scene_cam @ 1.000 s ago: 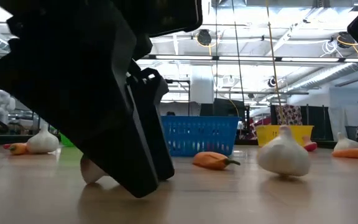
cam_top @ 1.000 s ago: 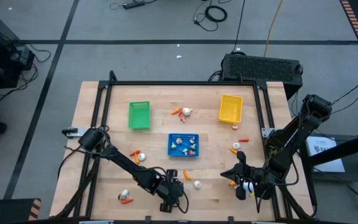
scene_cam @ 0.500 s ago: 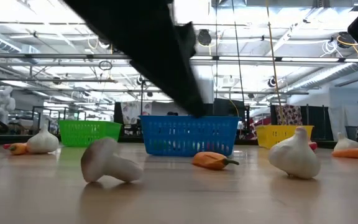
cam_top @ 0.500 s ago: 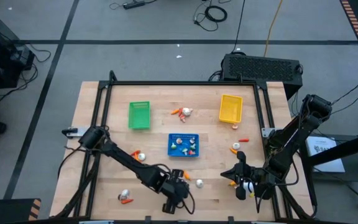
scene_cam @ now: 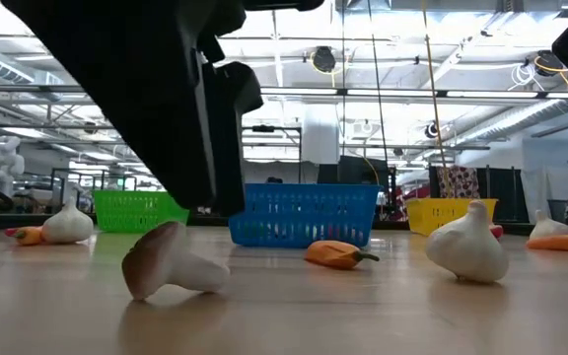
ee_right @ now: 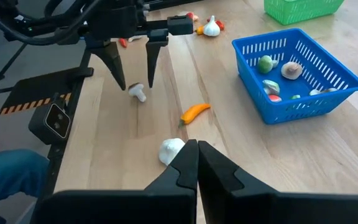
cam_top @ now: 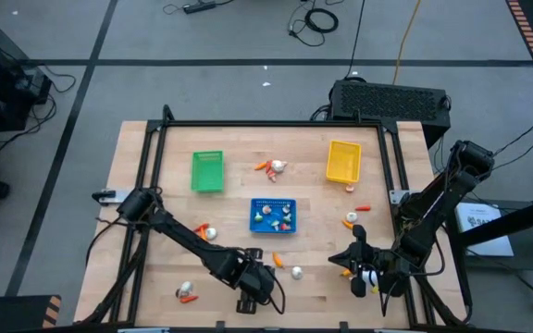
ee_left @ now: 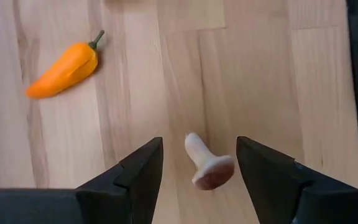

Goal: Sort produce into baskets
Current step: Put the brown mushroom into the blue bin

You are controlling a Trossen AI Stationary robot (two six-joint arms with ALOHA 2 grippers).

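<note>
Left gripper (ee_left: 197, 163), fingers spread, hangs over the mushroom (ee_left: 205, 165) lying on its side on the table's near edge, stem-to-cap axis running between the fingers; right gripper (ee_right: 197, 163), pressed together, waits farther off.

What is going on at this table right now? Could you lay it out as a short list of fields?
Left gripper: left gripper open, hovering over a mushroom lying on its side between the fingers
Right gripper: right gripper shut, holding nothing, waiting near the table's front right
Nearby loose pieces: orange pepper, garlic bulb
Blue basket: blue basket holds several small pieces
Green basket: green basket looks empty
Yellow basket: yellow basket looks empty
Surface: wooden table
</note>
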